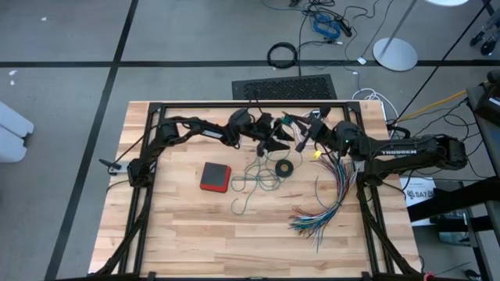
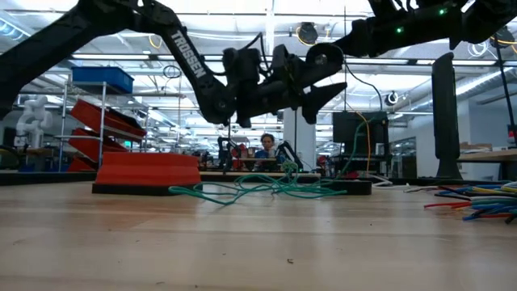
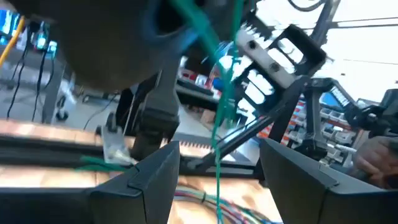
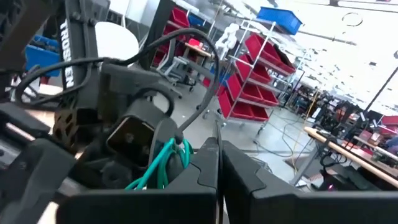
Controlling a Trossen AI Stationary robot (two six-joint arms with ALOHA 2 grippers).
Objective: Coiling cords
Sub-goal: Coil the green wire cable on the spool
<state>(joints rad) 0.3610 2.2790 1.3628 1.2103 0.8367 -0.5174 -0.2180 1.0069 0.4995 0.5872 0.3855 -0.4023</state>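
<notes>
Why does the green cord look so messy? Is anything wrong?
The green cord isn't coiled: it sprawls in loose tangled loops between the red box and black ring, one strand lifted to the right gripper. The left gripper is open.

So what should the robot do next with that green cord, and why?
Probably close the left claw on the teal-green cord. Its fingers stand open with the cord hanging loose between them, while the right claw is shut on loops of the same cord. Both claws are raised above the table, and most of the cord lies loose beside the red block.
</notes>
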